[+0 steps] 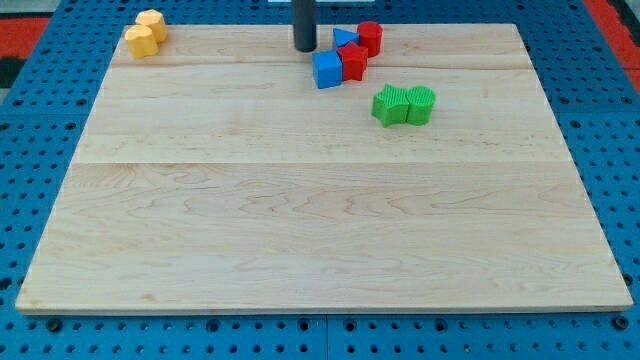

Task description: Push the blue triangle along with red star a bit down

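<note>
Near the bench's (320,230) upper-left corner, two yellow blocks (146,32) touch each other. Toward the view's top centre-right sit a blue cube (326,71) and a red cylinder (370,37). Just below-right, two green blocks (404,105) sit pressed together.

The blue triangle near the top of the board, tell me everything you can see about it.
The blue triangle is a small, solid-looking block in plain matte blue, lying flat on the wooden board near the view's top edge. Only part shows: the red star sits just below it, a second red block is close against its right, and the blue cube lies lower left. My tip stands just to its left, apparently not touching.
</note>
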Robot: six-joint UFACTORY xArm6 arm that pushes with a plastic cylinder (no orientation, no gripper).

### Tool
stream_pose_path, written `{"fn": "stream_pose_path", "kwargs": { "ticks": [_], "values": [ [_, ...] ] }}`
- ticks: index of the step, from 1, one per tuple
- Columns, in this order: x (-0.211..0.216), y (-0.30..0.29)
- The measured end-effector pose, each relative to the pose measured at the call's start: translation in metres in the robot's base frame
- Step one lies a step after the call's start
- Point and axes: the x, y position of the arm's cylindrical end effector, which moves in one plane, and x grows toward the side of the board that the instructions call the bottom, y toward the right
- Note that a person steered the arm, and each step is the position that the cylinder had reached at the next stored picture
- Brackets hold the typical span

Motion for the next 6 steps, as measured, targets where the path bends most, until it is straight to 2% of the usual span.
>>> {"fn": "stream_pose_path", "kwargs": {
  "ticks": [1, 2, 4, 6],
  "values": [
    [-0.026, 0.017],
    [-0.026, 0.031],
    [-0.018, 0.038],
    [0.009, 0.033]
  ]
}}
